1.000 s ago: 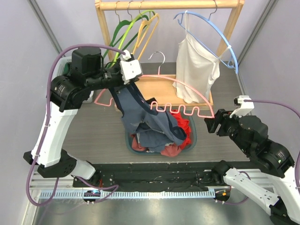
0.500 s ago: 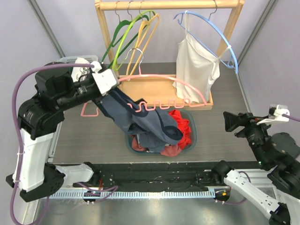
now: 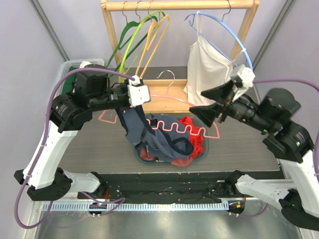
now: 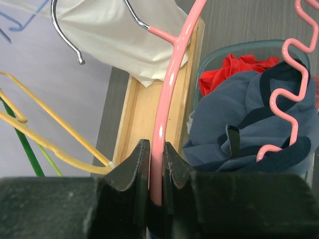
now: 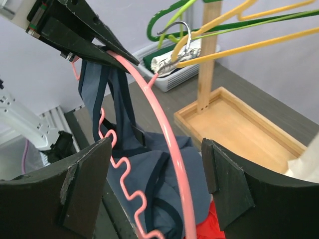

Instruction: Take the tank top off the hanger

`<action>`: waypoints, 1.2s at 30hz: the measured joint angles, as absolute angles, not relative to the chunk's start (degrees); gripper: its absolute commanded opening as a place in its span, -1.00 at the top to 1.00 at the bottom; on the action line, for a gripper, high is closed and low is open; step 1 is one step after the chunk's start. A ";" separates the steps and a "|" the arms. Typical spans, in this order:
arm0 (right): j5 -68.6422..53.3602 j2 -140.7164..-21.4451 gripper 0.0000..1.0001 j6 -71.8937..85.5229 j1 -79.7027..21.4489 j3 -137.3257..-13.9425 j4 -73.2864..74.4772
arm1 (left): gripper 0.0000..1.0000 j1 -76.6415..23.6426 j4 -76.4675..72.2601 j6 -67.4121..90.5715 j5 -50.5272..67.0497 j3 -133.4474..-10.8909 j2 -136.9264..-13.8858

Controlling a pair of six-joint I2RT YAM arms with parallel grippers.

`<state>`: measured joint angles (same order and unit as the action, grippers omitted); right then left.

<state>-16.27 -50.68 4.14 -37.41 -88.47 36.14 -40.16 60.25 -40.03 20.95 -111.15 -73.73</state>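
From above, the blue tank top [image 3: 155, 140] is not off yet: it hangs on the pink hanger [image 3: 185, 129] right below the left gripper [image 3: 138, 94], and the right gripper [image 3: 197, 100] is wide open, holding nothing. The left wrist view shows the left gripper [image 4: 155, 149] pinching the hanger [image 4: 169, 89], with the top [image 4: 239, 119] bunched just beside it. In the right wrist view, the hanger [image 5: 172, 159] is right in front of the open right gripper [image 5: 157, 169], and the top's straps [image 5: 94, 94] are past it.

We see the right gripper [image 5: 155, 149] with its dark fingers [image 5: 84, 189] spread wide, and the arc of the pink hanger [image 5: 167, 134] runs between them, touching neither. At upper left the left gripper [image 5: 102, 47] pinches that arc. The navy tank top [image 5: 149, 164] hangs by a strap from the hanger, above its wavy lower bar. Behind, yellow hangers [image 5: 249, 47] and a green hanger [image 5: 169, 17] hang over a wooden tray [image 5: 239, 129] on the bench [image 5: 269, 99].
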 measured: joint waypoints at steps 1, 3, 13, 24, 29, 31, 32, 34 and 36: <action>-17.93 -52.23 -0.64 3.53 -37.41 -89.52 36.21 | 1.00 -40.40 60.27 -40.77 20.95 -111.15 -73.73; -20.88 -55.64 -0.64 2.63 -37.41 -91.59 36.60 | 1.00 -41.12 60.23 -42.35 20.93 -111.15 -73.38; -32.84 -66.43 -0.66 0.78 -37.41 -101.93 43.42 | 1.00 -43.07 51.99 -50.46 18.13 -99.85 -62.94; -36.91 -68.12 -0.61 -2.20 -36.99 -104.64 49.60 | 0.99 -43.07 36.32 -57.30 14.79 -89.06 -60.38; -36.53 -67.59 -0.58 -3.84 -36.88 -103.13 49.69 | 1.00 -43.29 35.66 -59.40 15.07 -88.66 -60.34; -36.51 -67.31 -0.58 -4.47 -36.71 -102.39 49.65 | 0.99 -43.62 35.46 -60.40 15.44 -88.40 -60.16; -36.49 -67.11 -0.58 -4.67 -36.60 -101.95 49.65 | 0.99 -43.81 35.22 -60.80 15.64 -88.03 -59.92; -36.27 -66.74 -0.57 -5.13 -36.25 -100.86 50.30 | 1.00 -44.38 33.12 -61.78 15.99 -86.94 -59.11; -35.53 -66.59 -0.57 -5.69 -35.99 -100.12 51.16 | 1.00 -44.95 31.27 -63.16 16.21 -85.76 -57.91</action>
<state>-35.53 -66.59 -5.69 -35.99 -100.12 51.16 -44.95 31.27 -63.16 16.21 -85.76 -57.91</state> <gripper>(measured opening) 0.790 0.154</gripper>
